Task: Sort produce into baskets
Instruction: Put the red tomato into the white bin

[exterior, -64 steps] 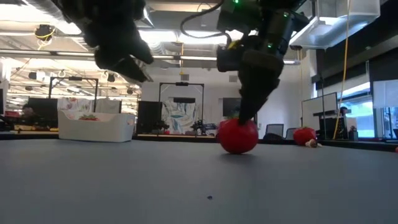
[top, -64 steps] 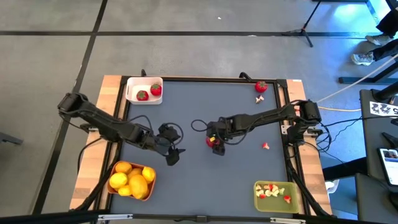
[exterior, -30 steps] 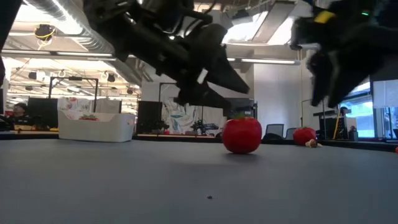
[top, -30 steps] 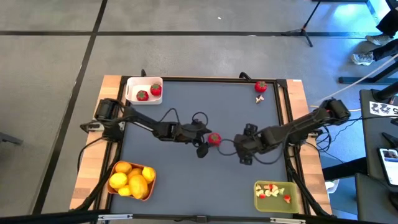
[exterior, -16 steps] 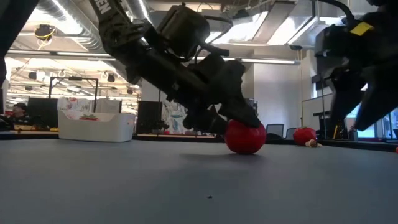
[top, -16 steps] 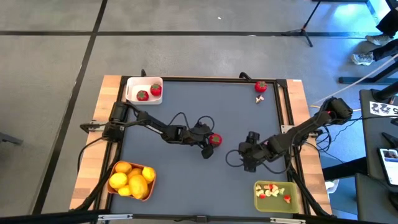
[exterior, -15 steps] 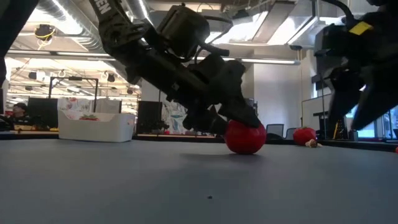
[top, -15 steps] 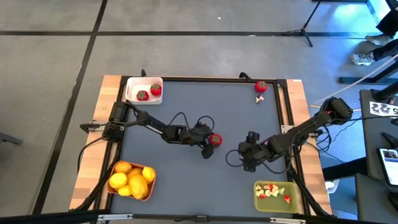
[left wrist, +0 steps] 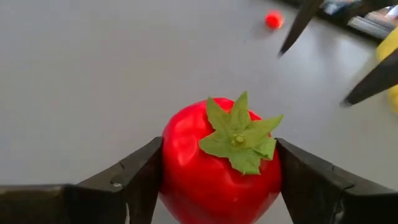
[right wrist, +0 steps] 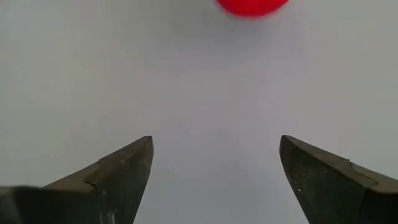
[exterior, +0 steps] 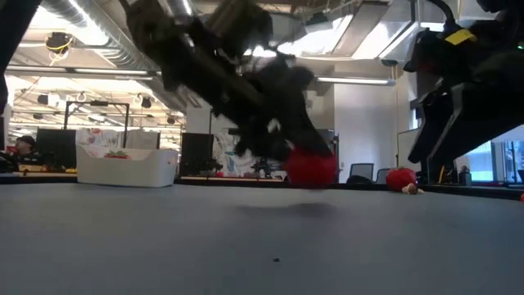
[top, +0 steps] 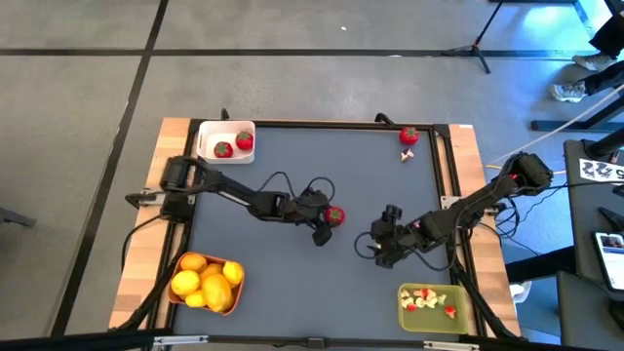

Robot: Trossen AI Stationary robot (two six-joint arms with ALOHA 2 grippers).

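My left gripper is shut on a red strawberry with a green top, near the table's middle. The strawberry also shows in the high view and the low view. My right gripper is open and empty, a little to the right of the strawberry and nearer the table's front edge. The white basket at the far left holds two strawberries. The orange basket holds lemons. The olive-green basket holds small red and pale bits. My left gripper pinches the strawberry's two opposite sides between its two fingers, around the widest part of the body. The fingers slant down from the table's left. The green top faces back toward the wrist. The strawberry hangs just clear of the table.
Another strawberry and a pale bit lie by the far right corner. A tiny red bit lies on the table beyond the held strawberry. Black cables loop beside both grippers.
My left gripper has come down around the strawberry, taken hold of it and lifted it just off the table. My right gripper has drawn back toward the table's near right and stays open.
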